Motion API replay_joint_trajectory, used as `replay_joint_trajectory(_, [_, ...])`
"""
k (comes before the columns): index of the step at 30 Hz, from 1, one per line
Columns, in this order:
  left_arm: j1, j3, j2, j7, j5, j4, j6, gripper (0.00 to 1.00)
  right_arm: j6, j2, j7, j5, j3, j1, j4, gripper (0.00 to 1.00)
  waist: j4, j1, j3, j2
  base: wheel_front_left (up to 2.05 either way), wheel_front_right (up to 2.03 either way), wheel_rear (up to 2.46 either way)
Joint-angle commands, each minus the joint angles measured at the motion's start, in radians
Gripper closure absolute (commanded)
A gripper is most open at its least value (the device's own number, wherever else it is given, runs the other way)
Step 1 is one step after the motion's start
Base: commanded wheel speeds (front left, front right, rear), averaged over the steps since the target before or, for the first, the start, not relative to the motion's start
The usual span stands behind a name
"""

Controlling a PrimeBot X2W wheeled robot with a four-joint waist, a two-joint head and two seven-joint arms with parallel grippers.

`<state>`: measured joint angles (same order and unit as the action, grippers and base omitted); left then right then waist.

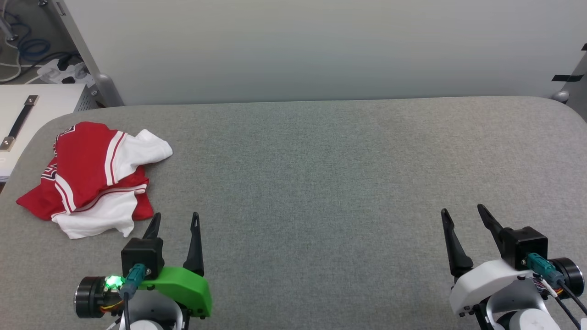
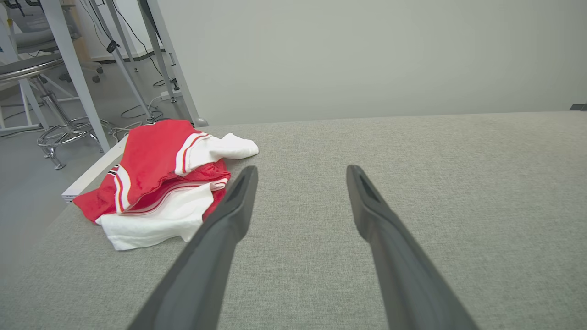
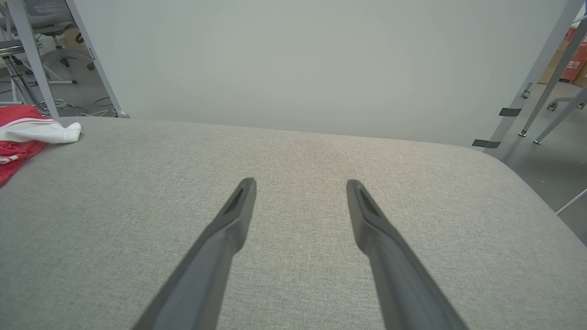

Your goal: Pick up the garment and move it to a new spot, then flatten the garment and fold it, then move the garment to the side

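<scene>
The garment [image 1: 91, 174], a red jersey with white sleeves and striped trim, lies crumpled in a heap at the left end of the grey padded table [image 1: 321, 183]. My left gripper [image 1: 176, 219] stands open just to the right of and nearer than the heap, not touching it. In the left wrist view the garment [image 2: 160, 183] lies left of the open fingers [image 2: 229, 220]. My right gripper [image 1: 463, 211] is open at the lower right, far from the cloth, with nothing between its fingers. In the right wrist view the garment [image 3: 27, 133] peeks in at the left edge, beyond the right gripper [image 3: 300, 185].
A pale wall [image 1: 321, 46] stands behind the table. A white cabinet [image 1: 27, 119] with cables and a power strip [image 1: 59, 71] sits past the table's left end. Metal frame legs [image 3: 545, 68] and a stool [image 2: 55, 133] stand on the floor beside the table.
</scene>
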<state>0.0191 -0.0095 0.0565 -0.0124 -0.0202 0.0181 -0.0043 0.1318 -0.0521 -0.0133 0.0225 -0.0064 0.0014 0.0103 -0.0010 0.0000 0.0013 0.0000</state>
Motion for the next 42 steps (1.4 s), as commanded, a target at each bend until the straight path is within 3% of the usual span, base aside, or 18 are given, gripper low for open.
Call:
replay_joint_trajectory(1, [-0.003,-0.005,-0.001,-0.011,-0.009,0.004,0.005,0.0,0.0,0.0,-0.011,0.008,-0.004,-0.001,0.006,0.0,0.0,0.0,0.0,0.0,0.0,0.0,0.0])
replay_joint_trajectory(42, [-0.006,-0.056,-0.003,-0.1,-0.06,-0.04,0.006,0.0,0.0,0.001,-0.1,0.084,-0.02,-0.003,-0.045,0.0,0.004,0.0,0.006,0.0,0.0,0.0,0.0])
